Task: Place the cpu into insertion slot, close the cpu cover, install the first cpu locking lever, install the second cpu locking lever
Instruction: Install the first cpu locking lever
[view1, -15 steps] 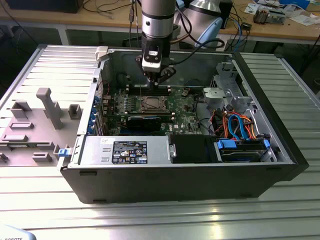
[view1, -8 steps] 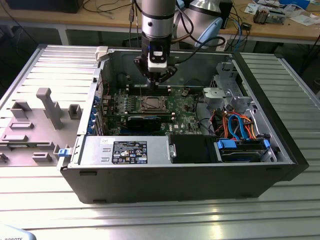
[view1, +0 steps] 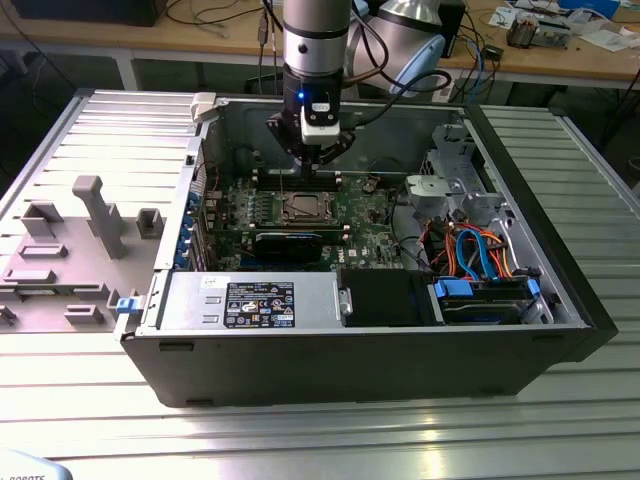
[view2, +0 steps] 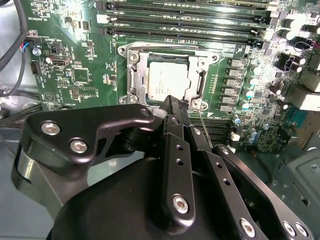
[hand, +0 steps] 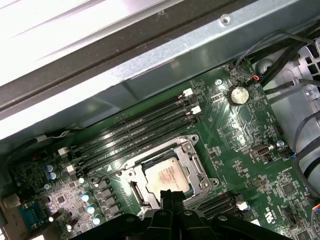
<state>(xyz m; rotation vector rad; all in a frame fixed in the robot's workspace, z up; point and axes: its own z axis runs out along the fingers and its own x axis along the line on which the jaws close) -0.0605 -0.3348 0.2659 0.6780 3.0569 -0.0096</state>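
Exterior view, case: the black computer case (view1: 350, 370) lies open on a ribbed metal table (view1: 300, 440).
Exterior view, gripper: the gripper (view1: 308, 158) hangs over the far part of the green board (view1: 372, 215). Its fingers meet in a point.
Exterior view, cpu: the cpu (view1: 303, 208) sits in its slot in the middle of the board, a bit nearer than the gripper.
Exterior view, cables: blue and orange cables (view1: 480, 250) lie at the exterior view's right.
Second wrist view, cpu: the cpu (view2: 167, 82) lies flat in the slot, shiny side up.
Second wrist view, cpu cover: the cpu cover (view2: 201, 75) lies flat on the chip like a picture frame.
Second wrist view, gripper: the gripper (view2: 175, 103) has its fingers pressed together with nothing between them. The tip is right at the edge of the cover.
Second wrist view, rod: a thin metal rod (view2: 204, 126) stands just beside the fingers.
First wrist view, cpu: the cpu (hand: 167, 175) shows through the cover (hand: 192, 159), with the gripper (hand: 170, 194) tip at its edge.
First wrist view, slots: long black memory slots (hand: 135, 134) run beside the cover.
First wrist view, battery: a round battery (hand: 238, 95) sits well apart from the chip.
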